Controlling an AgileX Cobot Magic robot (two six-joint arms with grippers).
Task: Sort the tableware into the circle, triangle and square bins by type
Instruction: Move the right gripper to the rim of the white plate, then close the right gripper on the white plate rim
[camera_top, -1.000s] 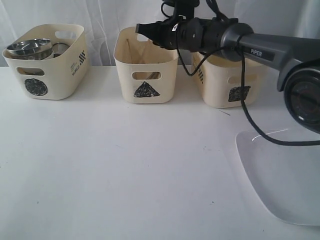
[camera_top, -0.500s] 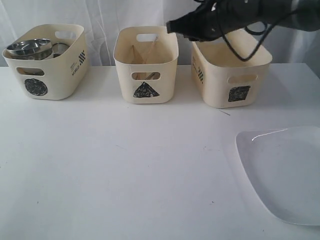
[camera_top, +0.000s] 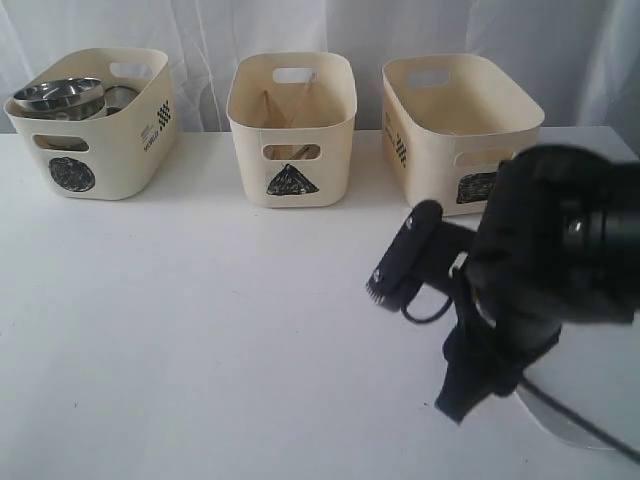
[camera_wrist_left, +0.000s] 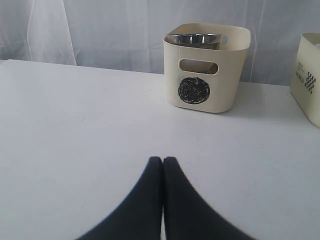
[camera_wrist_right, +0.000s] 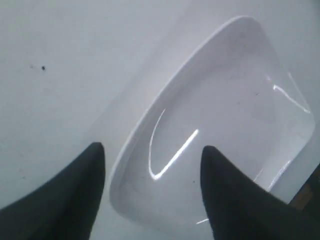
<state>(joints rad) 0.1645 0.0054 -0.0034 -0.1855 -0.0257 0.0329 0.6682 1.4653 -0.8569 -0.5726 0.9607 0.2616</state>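
Note:
In the right wrist view the large white plate lies on the table, and my right gripper hangs open over its rim with nothing held. In the exterior view the right arm covers most of the plate; my right gripper points down at it. A steel bowl and a steel mug sit in the circle bin. Two wooden chopsticks stand in the triangle bin. My left gripper is shut and empty, well above the table, facing the circle bin.
The square bin stands at the back right, just behind the right arm. All three bins line the table's rear edge before a white curtain. Another cream bin shows at the edge of the left wrist view.
The right arm has swung from above the triangle and square bins down to the front right, and it now hides most of the plate in the exterior view.

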